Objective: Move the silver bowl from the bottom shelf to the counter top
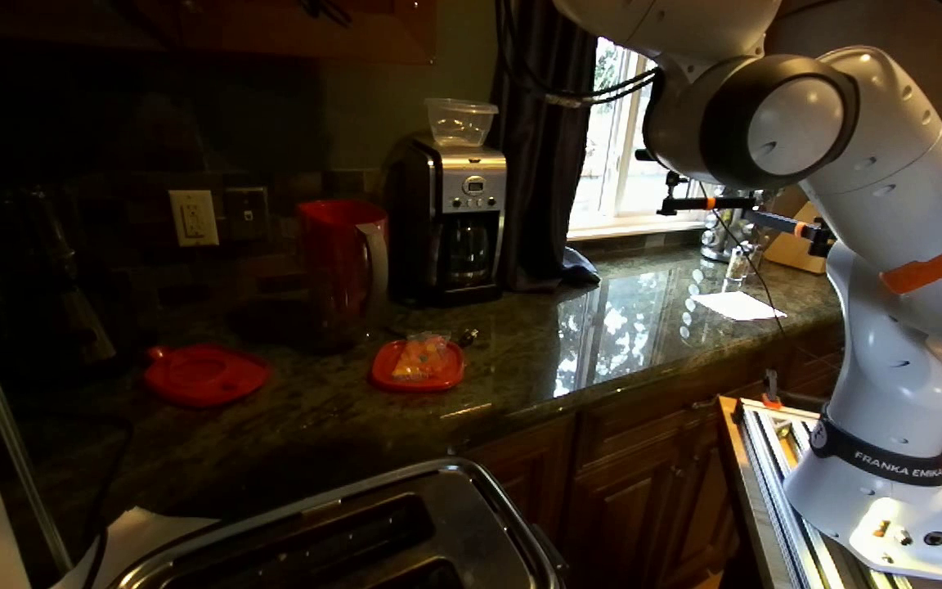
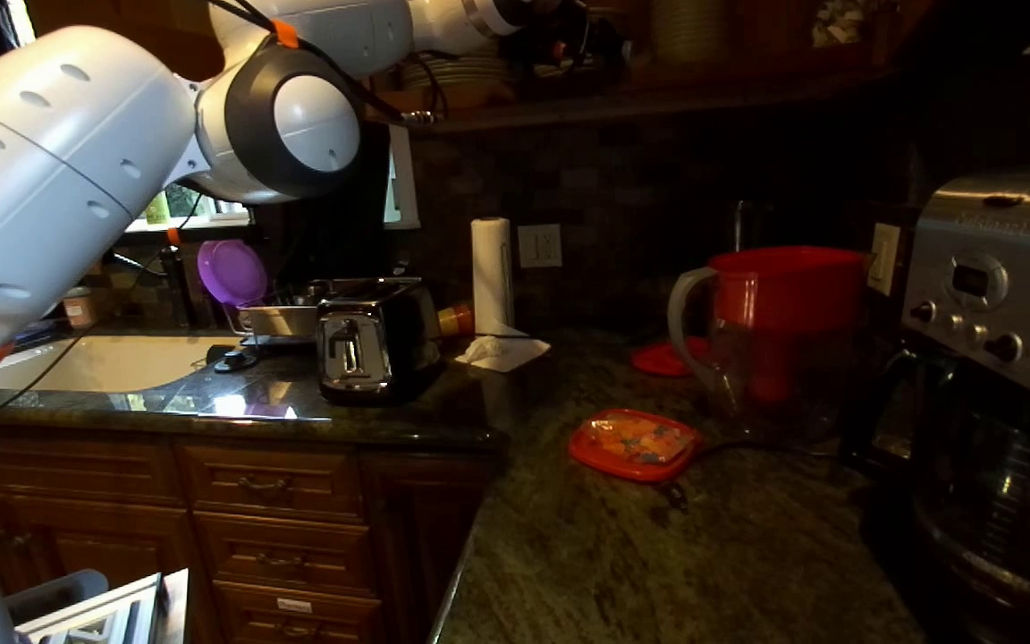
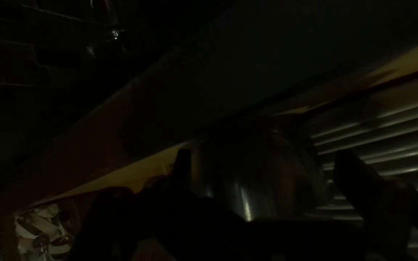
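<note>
The silver bowl (image 3: pixel 267 181) shows in the wrist view as a dim, rounded metal surface with a bright streak, on the cabinet shelf (image 3: pixel 132 174). My gripper (image 3: pixel 263 157) is open, with its dark fingers on either side of the bowl. The left finger is close to the bowl's side; whether it touches is too dark to tell. A gap shows between the right finger and the bowl. In an exterior view the gripper (image 2: pixel 582 49) is a dark shape at the shelf, and the bowl cannot be made out there. The counter top (image 1: pixel 512 352) is dark polished stone, also in an exterior view (image 2: pixel 658 563).
Stacked plates (image 3: pixel 386 141) stand right of the bowl; a container of pale pieces (image 3: pixel 44 228) is at left. The shelf's front edge (image 2: pixel 703 103) overhangs the counter. Below are a red plate with a packet (image 2: pixel 595 463), red pitcher (image 2: pixel 783 264), coffee maker (image 1: pixel 471 180) and toaster (image 1: pixel 471 507).
</note>
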`<state>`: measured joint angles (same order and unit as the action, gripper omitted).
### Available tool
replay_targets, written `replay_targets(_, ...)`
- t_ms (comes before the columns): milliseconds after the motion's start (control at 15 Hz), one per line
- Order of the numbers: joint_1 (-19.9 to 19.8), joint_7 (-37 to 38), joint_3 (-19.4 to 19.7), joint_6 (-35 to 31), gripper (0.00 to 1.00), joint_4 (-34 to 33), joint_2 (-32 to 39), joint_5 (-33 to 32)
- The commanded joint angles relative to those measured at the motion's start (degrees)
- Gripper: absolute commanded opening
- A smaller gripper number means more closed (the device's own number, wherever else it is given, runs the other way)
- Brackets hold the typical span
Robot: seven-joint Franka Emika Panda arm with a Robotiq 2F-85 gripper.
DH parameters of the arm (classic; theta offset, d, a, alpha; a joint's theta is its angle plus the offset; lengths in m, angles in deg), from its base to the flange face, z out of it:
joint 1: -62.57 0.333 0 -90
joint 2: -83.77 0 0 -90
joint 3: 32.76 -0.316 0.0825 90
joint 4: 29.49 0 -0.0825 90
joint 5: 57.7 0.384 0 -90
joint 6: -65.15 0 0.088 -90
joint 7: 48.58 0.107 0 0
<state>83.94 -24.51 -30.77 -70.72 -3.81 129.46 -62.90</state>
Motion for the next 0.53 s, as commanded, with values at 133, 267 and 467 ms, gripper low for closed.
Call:
replay_targets(133, -0.24, 0.7, 0.47, -0.8, 1.0, 0.05, -0.68, -0.08)
replay_targets(267, -0.4, 1.22, 1.03, -0.77, 1.0, 0.07, -0.6, -0.27)
replay_targets(467, -0.33, 2.33, 2.04, -1.08, 1.0, -0.16, -1.16, -1.12)
